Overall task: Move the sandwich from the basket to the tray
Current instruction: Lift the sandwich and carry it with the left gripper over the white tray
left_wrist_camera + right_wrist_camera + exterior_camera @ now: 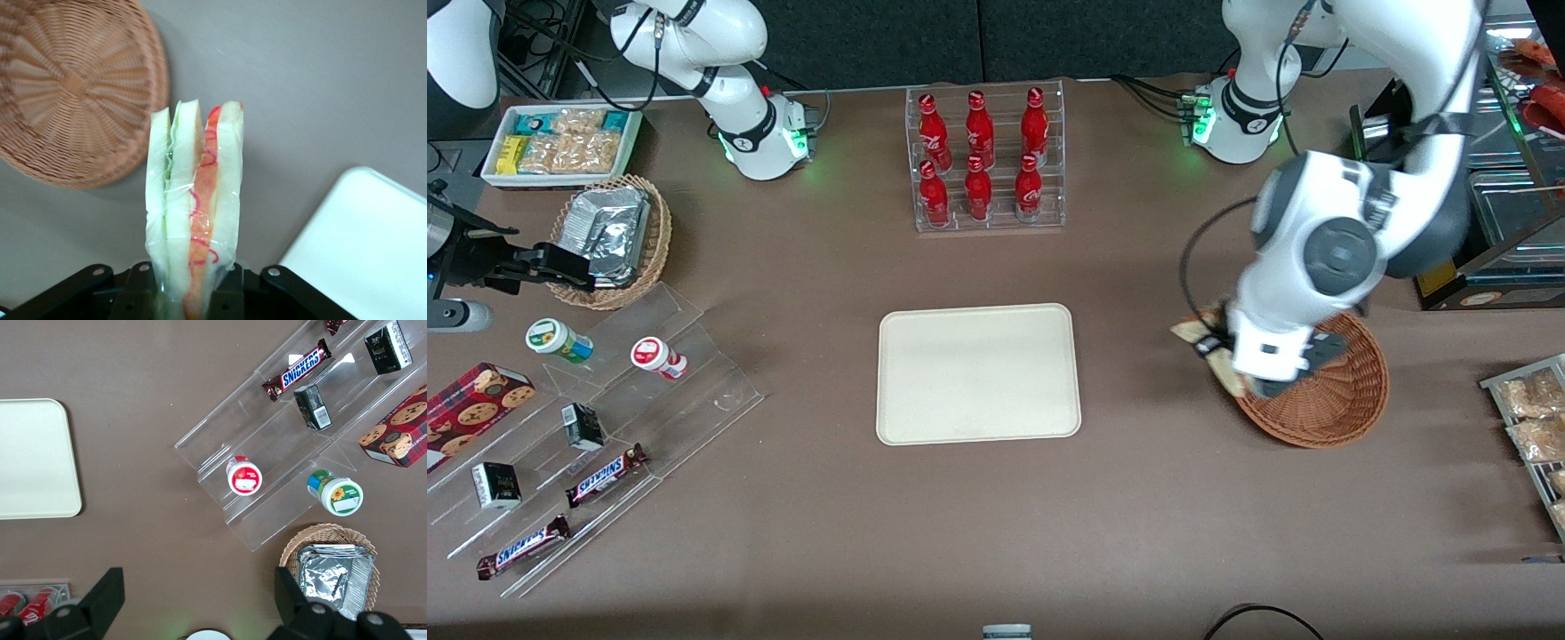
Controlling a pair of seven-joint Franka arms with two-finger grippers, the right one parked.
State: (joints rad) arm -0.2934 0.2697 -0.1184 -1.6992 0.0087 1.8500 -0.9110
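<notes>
The sandwich (pixel 197 193), a plastic-wrapped wedge of white bread with green and red-orange layers, stands on edge between the fingers of my gripper (pixel 197 297), which is shut on it. In the front view the gripper (pixel 1216 354) holds the sandwich (pixel 1197 331) above the rim of the reddish-brown wicker basket (pixel 1343 404), on the side facing the tray. The basket (pixel 73 87) holds nothing that I can see. The cream tray (pixel 978 373) lies flat at the table's middle with nothing on it, and a corner of this tray (pixel 373 247) shows in the left wrist view.
A clear rack of red bottles (pixel 985 160) stands farther from the front camera than the tray. Toward the parked arm's end are a clear stepped stand with snack bars (pixel 596 444), a tan basket of foil packets (pixel 614 236) and a white snack tray (pixel 560 142). Snack bags (pixel 1534 418) lie at the working arm's end.
</notes>
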